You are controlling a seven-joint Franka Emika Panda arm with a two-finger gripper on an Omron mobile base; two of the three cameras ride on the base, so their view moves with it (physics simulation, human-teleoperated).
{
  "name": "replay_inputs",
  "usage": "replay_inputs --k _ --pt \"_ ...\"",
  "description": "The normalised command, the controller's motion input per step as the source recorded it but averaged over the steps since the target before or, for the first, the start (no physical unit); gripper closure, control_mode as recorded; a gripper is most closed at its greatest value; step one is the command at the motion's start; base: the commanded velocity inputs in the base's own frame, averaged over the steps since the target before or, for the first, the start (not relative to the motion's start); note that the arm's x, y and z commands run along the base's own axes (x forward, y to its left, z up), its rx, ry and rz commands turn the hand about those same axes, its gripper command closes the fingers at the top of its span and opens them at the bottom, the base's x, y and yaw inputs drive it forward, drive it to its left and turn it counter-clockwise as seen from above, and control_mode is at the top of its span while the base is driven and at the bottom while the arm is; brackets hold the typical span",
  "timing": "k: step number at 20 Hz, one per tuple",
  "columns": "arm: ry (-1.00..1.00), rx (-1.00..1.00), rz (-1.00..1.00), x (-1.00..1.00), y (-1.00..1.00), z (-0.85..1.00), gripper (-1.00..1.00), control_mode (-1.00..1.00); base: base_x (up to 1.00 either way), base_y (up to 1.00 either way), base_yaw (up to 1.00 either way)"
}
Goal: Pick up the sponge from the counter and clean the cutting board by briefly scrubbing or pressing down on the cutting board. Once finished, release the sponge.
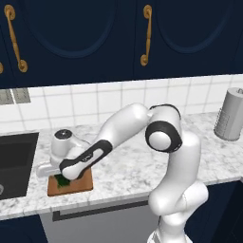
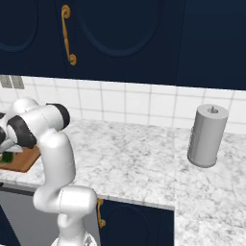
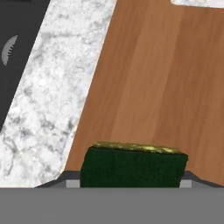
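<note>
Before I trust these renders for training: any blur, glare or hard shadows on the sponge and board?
Hand view: the sponge and cutting board look crisp, a bright glint on the sponge's yellow edge. Left base view: soft, low-detail, faint shading under the arm on the counter. Right base view: even, flat light.

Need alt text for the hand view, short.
A dark green sponge sits between the gripper fingertips, over the brown wooden cutting board. Speckled marble counter lies left of the board, with the black sink beyond it.
</note>
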Motion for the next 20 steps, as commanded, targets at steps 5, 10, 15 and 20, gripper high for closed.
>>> replay_inputs --k 5,10,15,20 --pt "-0.01 0.00 -0.09 0.36 0.44 -0.09 1.00 -1.00 0.00 0.00 0.00" --pt "-0.06 -0.03 -0.15 0.19 0.40 -0.02 1.00 -1.00 0.00 0.00 0.00" --pt "-0.09 -0.11 -0.16 -0.05 0.06 -0.05 1.00 -1.00 0.00 0.00 0.00" --pt "-0.05 -0.04 -0.04 -0.02 -0.05 -0.01 1.00 -1.00 0.00 0.00 0.00"
